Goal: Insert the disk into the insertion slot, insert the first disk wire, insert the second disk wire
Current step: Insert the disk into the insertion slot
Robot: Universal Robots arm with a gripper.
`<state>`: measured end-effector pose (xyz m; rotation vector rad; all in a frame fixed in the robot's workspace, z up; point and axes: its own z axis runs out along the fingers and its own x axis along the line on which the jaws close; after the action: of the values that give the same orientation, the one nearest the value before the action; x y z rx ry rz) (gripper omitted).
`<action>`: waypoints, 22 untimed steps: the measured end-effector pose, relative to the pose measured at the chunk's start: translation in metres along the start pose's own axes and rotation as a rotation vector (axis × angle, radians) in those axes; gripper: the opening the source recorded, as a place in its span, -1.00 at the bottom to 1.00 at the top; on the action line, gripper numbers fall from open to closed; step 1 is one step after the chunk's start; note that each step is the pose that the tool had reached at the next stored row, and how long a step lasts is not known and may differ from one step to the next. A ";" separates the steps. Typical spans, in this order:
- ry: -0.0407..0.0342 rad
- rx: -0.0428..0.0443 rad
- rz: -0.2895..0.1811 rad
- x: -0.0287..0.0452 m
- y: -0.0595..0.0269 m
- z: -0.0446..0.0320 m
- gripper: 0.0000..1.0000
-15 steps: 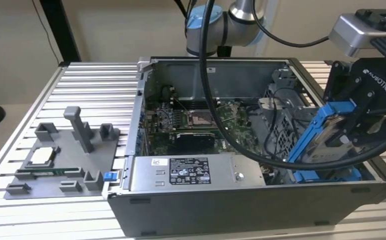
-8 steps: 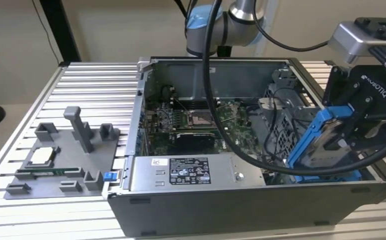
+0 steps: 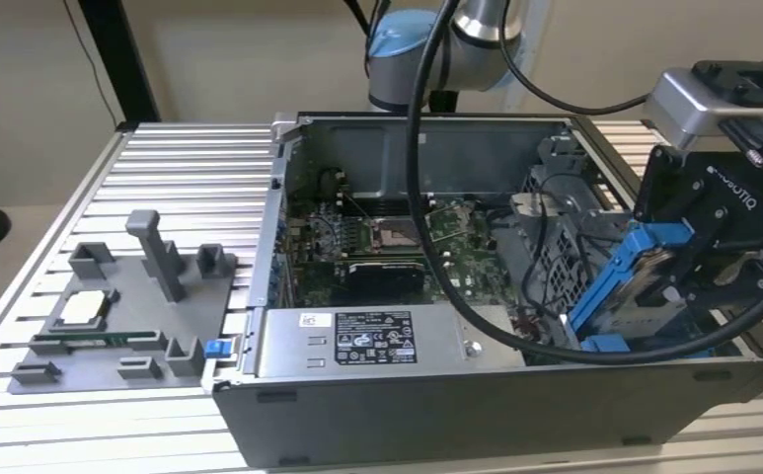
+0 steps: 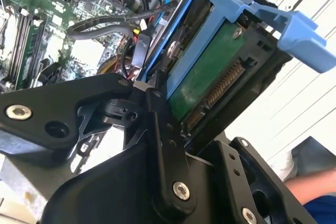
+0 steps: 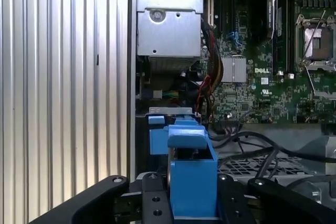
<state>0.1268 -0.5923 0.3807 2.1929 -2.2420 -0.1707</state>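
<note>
We have the arm reaching in from the back of the case [image 3: 487, 405], wrist bent over, with the gripper [image 3: 681, 269] hanging above the case's end on the exterior view's right. Its black fingers [image 5: 152, 205] are clamped on the disk [image 3: 618, 281], one on each side of the blue frame, as both wrist views show. The disk is tilted, its upper end leaning towards the exterior view's right and its lower end down inside the case wall. In the second wrist view the green board and connector edge [image 4: 210, 85] face out, free of any wire.

Room is tight. The perforated cage [image 3: 559, 262] stands just beside the disk on the exterior view's left, and the arm's thick black cable [image 3: 419, 178] loops low in front of it. The ribbed table [image 5: 63, 77] runs along the case's outer wall. The insertion slot is hidden under the disk and cable, so we cannot tell whether the lower edge has entered it.
</note>
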 end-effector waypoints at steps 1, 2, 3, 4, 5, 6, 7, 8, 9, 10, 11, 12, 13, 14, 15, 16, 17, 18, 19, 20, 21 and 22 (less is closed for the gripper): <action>0.0001 0.0000 0.000 0.0002 -0.0002 0.0018 -1.00; -0.0001 0.0001 0.000 0.0003 -0.0003 0.0036 -1.00; -0.0003 0.0001 0.000 0.0004 -0.0005 0.0056 -1.00; -0.0002 0.0000 0.000 0.0005 -0.0007 0.0072 -1.00; -0.0002 0.0000 0.000 0.0007 -0.0008 0.0090 -1.00; -0.0005 0.0000 0.000 0.0008 -0.0010 0.0110 -1.00; -0.0003 0.0000 0.000 0.0009 -0.0011 0.0126 -1.00; -0.0004 0.0000 0.000 0.0010 -0.0012 0.0137 -1.00; -0.0003 0.0001 0.000 0.0010 -0.0013 0.0144 -1.00; -0.0001 0.0000 0.000 0.0011 -0.0013 0.0146 -1.00; -0.0001 0.0000 0.000 0.0011 -0.0013 0.0146 -1.00; -0.0001 0.0000 0.000 0.0011 -0.0013 0.0147 -1.00; -0.0001 0.0002 0.000 0.0011 -0.0014 0.0148 -1.00; -0.0004 0.0000 0.000 0.0011 -0.0014 0.0149 1.00; -0.0003 0.0001 0.000 0.0011 -0.0014 0.0149 1.00; -0.0003 0.0001 0.000 0.0011 -0.0014 0.0148 1.00; -0.0004 -0.0002 0.000 0.0011 -0.0013 0.0141 1.00; -0.0006 -0.0003 0.000 0.0010 -0.0012 0.0137 1.00; -0.0007 -0.0003 0.000 0.0010 -0.0012 0.0137 1.00; -0.0008 -0.0003 0.000 0.0010 -0.0012 0.0137 1.00; -0.0006 -0.0004 0.000 0.0010 -0.0012 0.0136 1.00; -0.0003 -0.0003 0.000 0.0010 -0.0012 0.0134 1.00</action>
<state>0.1269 -0.5922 0.3672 2.1929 -2.2420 -0.1714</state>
